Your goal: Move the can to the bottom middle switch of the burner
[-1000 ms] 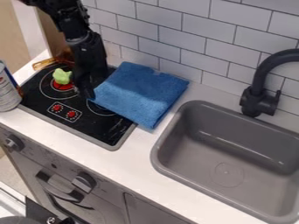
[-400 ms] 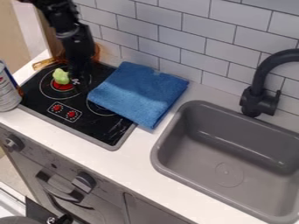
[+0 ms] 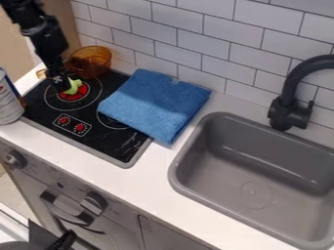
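A folded blue cloth (image 3: 155,104) lies between a see-through amber bowl (image 3: 93,59) and a grey sink (image 3: 181,160) sunk into the white table (image 3: 140,183), with a partly hidden light-green object (image 3: 75,86) near the bowl and a curved black faucet (image 3: 289,103) standing behind the sink, before a wall of pale grey tiles (image 3: 189,43).

Your can (image 3: 9,101) is upright at far left, cut off by the view edge, pale label with blue and red, right by the burner's front left corner. Your burner (image 3: 116,146) lies flat: black top, grey rim, round rings, left one red-centered. Two red switches (image 3: 79,127), white-outlined panel, near front edge.
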Motion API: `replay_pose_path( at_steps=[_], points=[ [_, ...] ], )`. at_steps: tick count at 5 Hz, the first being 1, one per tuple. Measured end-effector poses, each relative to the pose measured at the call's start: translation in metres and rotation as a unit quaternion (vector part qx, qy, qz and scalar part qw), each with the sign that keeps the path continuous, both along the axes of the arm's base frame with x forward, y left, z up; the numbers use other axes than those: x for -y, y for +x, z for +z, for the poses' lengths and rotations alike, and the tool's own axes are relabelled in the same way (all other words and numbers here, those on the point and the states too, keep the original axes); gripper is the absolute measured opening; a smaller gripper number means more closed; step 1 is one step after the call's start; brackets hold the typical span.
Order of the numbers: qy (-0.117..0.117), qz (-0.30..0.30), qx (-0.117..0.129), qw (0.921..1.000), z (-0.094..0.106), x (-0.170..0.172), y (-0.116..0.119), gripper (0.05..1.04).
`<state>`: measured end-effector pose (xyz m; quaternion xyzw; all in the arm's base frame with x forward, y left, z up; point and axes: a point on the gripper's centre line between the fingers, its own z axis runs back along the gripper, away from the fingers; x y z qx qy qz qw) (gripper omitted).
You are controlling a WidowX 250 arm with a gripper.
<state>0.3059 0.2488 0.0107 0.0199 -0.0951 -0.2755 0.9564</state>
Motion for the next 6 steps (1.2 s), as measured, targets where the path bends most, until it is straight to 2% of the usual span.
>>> replay_pose_path(
  at_steps=[1, 2, 3, 4, 5, 6],
  points=[
    [0.037, 0.124, 0.014, 0.9915, 0.014, -0.025, 0.004, 1.001],
    [0.060, 0.245, 0.013, 0.9674, 0.049, -0.052, 0.020, 1.001],
    [0.048, 0.318, -0.016, 0.9466, 0.042, -0.068, 0.018, 1.001],
    [0.025, 0.378, 0.032, 0.9247, 0.048, -0.087, 0.017, 1.001],
    [0.017, 0.370, 0.058, 0.9272, 0.044, -0.103, 0.009, 1.001],
    [0.010, 0.349, 0.057, 0.9352, 0.028, -0.106, 0.008, 1.001]
  ],
)
